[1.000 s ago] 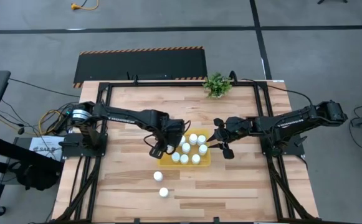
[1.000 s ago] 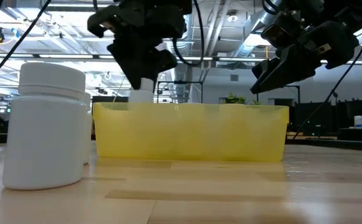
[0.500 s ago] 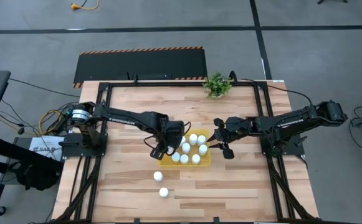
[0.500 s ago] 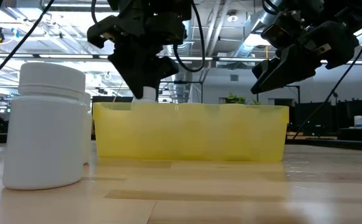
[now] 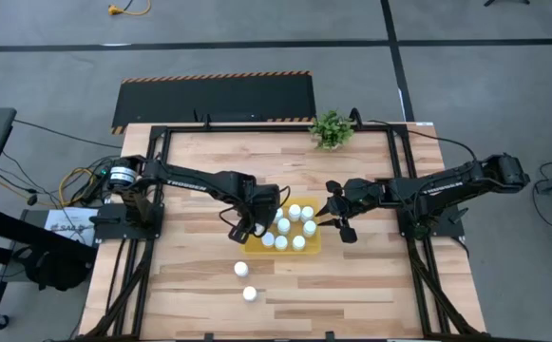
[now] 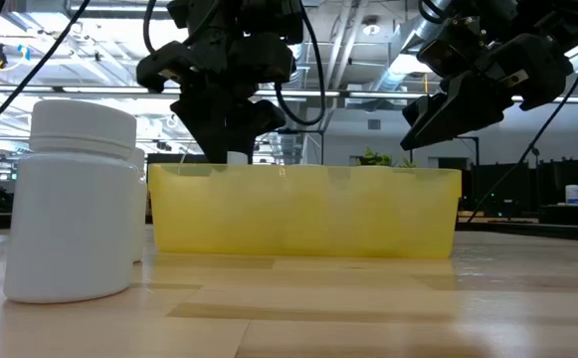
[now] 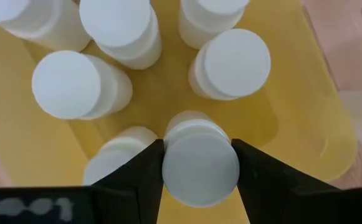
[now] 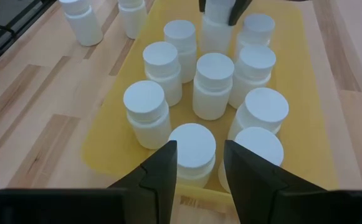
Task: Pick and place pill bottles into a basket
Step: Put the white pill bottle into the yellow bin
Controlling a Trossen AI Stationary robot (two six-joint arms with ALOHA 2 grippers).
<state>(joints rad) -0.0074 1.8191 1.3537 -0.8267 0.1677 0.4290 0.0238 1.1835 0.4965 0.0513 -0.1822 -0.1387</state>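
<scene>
From above, the left gripper [image 5: 259, 220] hangs over the basket [image 5: 306, 249] (its left end), while the right gripper [image 5: 337, 217] waits beside the other end; two pill bottles [image 5: 241, 270] stand outside. The left wrist view shows fingers [image 7: 137, 177] clamped on a held bottle [image 7: 200, 163]. The right wrist view shows fingers [image 8: 162, 168] that are partly open, empty

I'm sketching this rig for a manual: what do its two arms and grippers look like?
Both arms are black and slim, jointed, with dark cables looping off them. The left gripper and right gripper each have two flat, angular black fingers. The left arm is marked TROSSEN.
</scene>
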